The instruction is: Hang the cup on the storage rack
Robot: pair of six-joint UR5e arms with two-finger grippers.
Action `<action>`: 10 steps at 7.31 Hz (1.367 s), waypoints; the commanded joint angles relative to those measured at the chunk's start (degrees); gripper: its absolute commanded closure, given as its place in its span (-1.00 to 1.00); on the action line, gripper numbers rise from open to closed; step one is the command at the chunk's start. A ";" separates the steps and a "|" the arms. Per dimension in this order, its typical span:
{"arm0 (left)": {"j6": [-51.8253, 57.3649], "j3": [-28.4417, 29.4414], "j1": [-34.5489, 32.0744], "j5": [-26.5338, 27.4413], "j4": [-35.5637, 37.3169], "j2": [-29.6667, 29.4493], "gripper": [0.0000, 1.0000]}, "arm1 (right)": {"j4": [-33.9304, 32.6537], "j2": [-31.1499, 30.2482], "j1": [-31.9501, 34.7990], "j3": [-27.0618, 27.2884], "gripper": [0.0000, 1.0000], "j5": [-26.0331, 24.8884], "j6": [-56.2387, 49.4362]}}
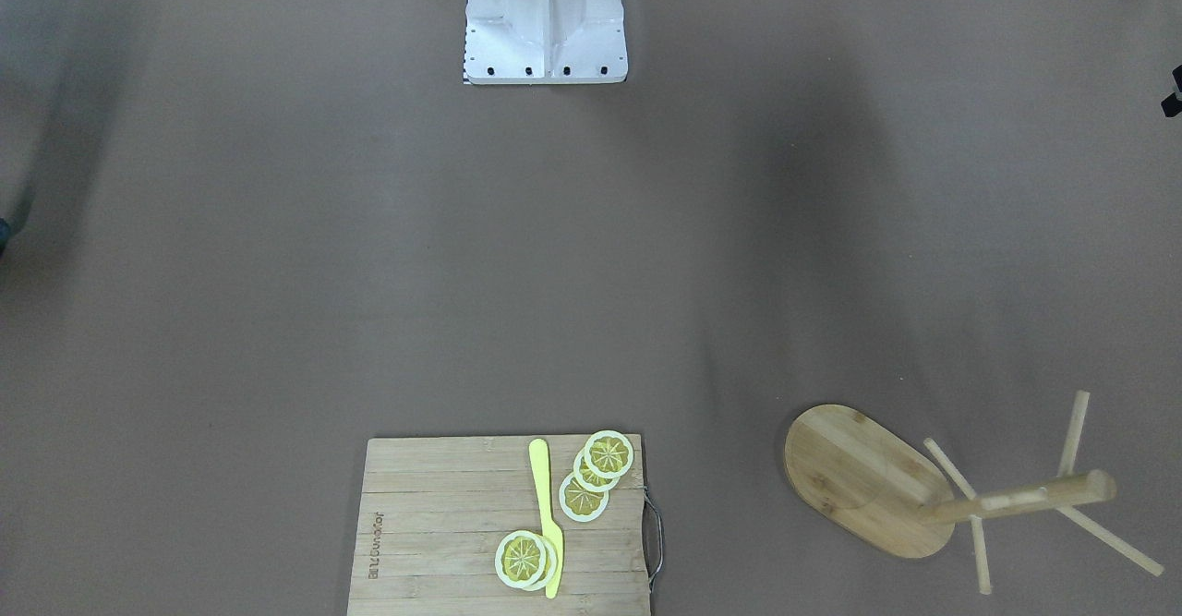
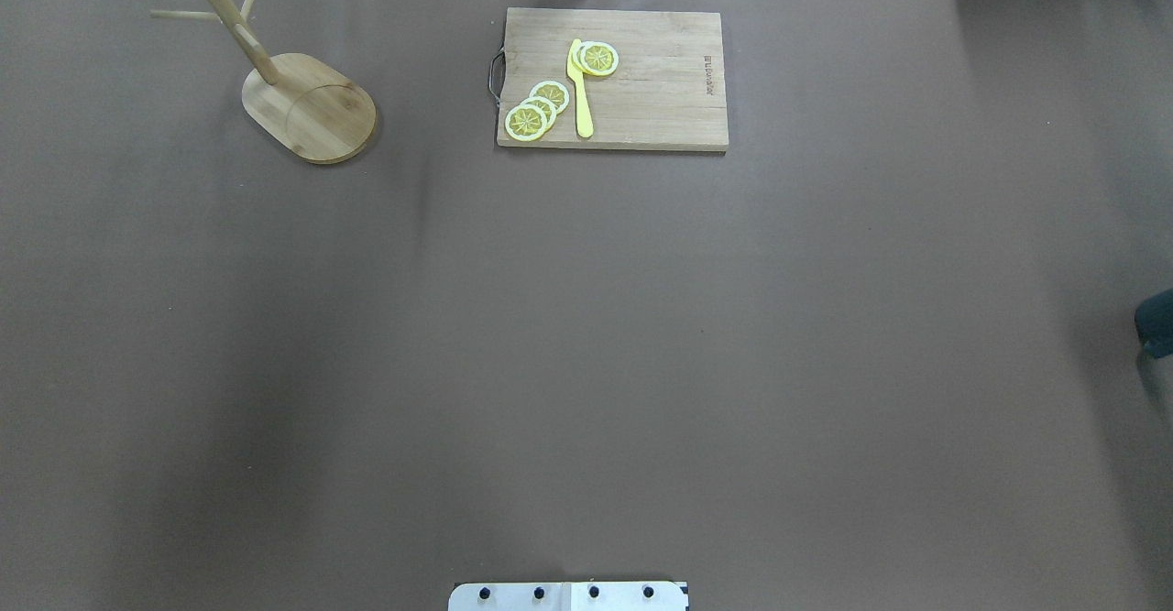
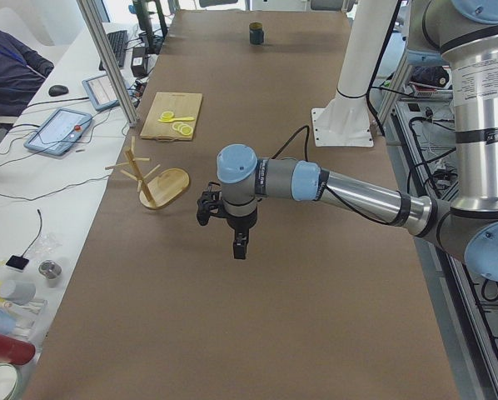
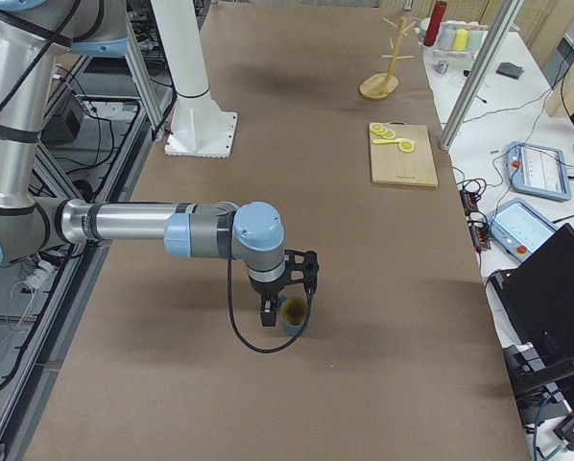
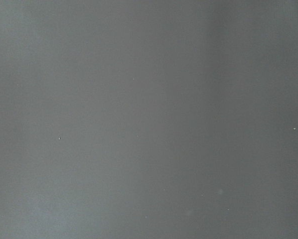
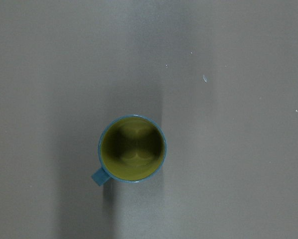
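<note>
The cup (image 6: 132,148) stands upright on the brown table, seen from straight above in the right wrist view, its yellow-green inside showing and its handle at the lower left. My right gripper (image 4: 287,307) hangs just over the cup (image 4: 295,323) in the exterior right view; I cannot tell whether it is open or shut. The storage rack (image 2: 312,107) stands at the table's far left with bare pegs (image 1: 868,482). My left gripper (image 3: 241,248) hovers over bare table near the rack (image 3: 153,179); I cannot tell its state. The left wrist view holds only table.
A slatted cutting board (image 2: 641,89) with lemon slices and a yellow knife (image 2: 582,89) lies at the table's far edge, right of the rack. The white robot base (image 1: 545,25) sits at the near edge. Tablets and bottles lie on side desks beyond.
</note>
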 commanded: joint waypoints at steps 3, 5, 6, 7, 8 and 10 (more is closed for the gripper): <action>0.00 -1.40 0.04 0.00 0.00 -0.49 -0.98 | 0.09 0.09 0.09 0.09 -1.00 0.60 -0.07; -0.26 -1.06 -0.05 -0.09 0.00 -2.41 -0.98 | 0.17 0.79 0.09 3.33 -1.00 0.70 0.10; -0.44 -1.06 -0.05 -0.09 0.09 -3.38 -0.98 | 0.09 0.62 0.18 4.12 -1.00 3.13 0.02; -0.53 -1.06 -0.05 -0.09 0.09 -4.78 -0.98 | 0.09 0.88 0.26 3.61 -1.00 9.07 -0.68; -0.61 -0.53 -0.05 -0.18 0.09 -6.62 -0.98 | 0.09 0.88 0.26 3.34 -1.00 9.31 -0.60; -0.53 -0.53 -0.05 -0.18 -0.18 -9.26 -0.98 | 0.17 0.88 0.26 1.59 -1.00 8.09 -0.50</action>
